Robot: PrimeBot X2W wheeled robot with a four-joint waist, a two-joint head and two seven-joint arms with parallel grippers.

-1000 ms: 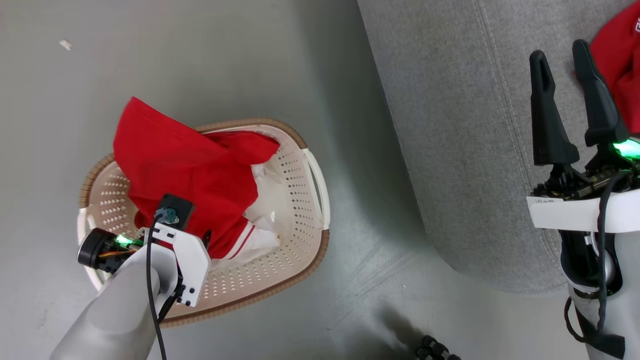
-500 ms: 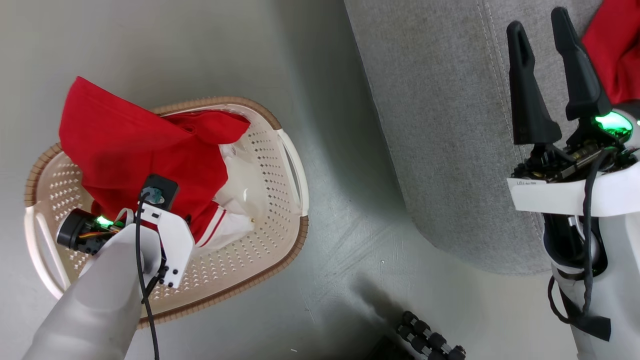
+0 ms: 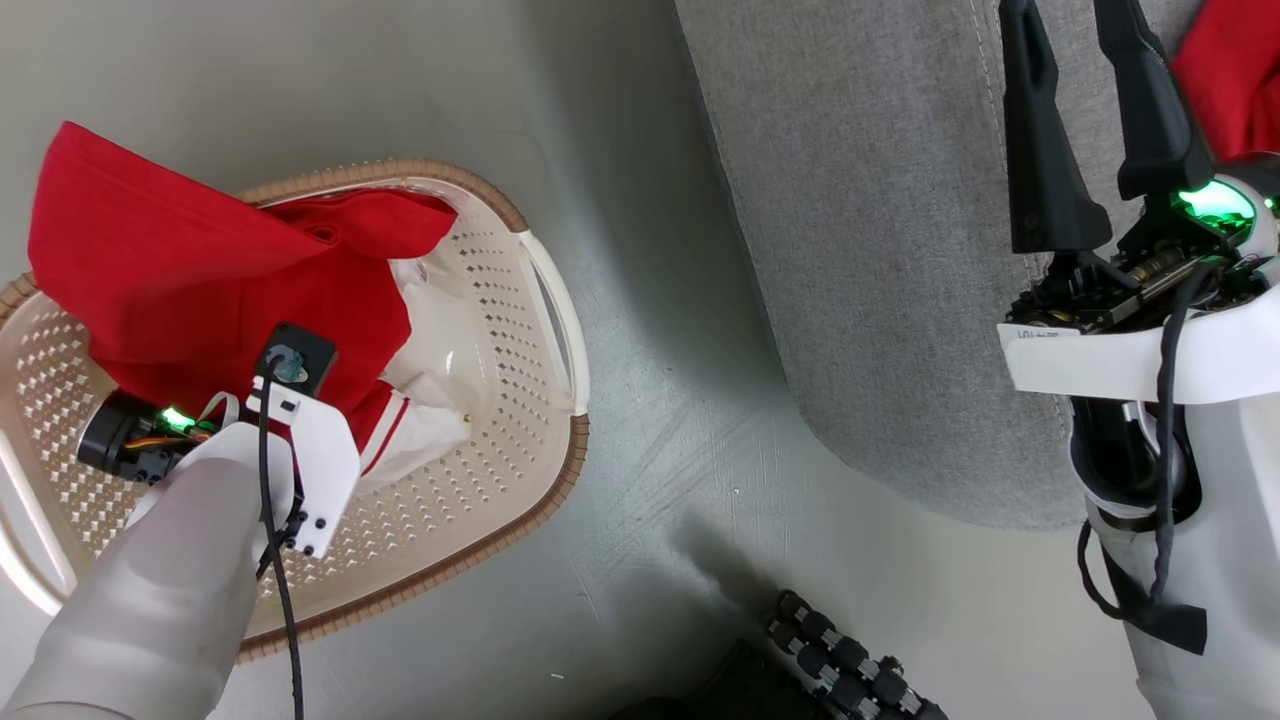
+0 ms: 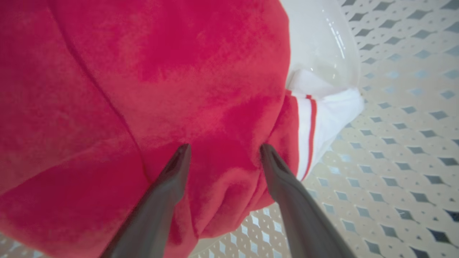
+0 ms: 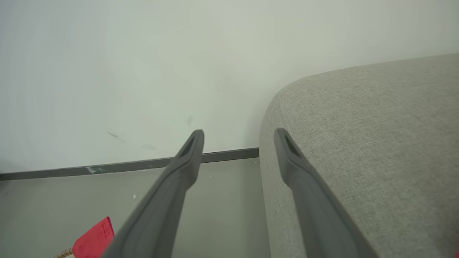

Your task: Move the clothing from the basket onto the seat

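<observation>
I see my left gripper [image 4: 224, 150] with jaws spread wide, its tips above the clothing [image 3: 200, 270] heaped in the basket [image 3: 480, 500] at the left of the head view. My right gripper [image 5: 239, 134] hangs with jaws apart over the seat [image 3: 880, 250] at upper right, beside another red garment [image 3: 1235, 80].

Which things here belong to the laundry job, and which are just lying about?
Job: red clothing in the basket; red garment on the seat; left gripper, open at the clothing.
Lying about: black ribbed part on the floor; wall; baseboard.
</observation>
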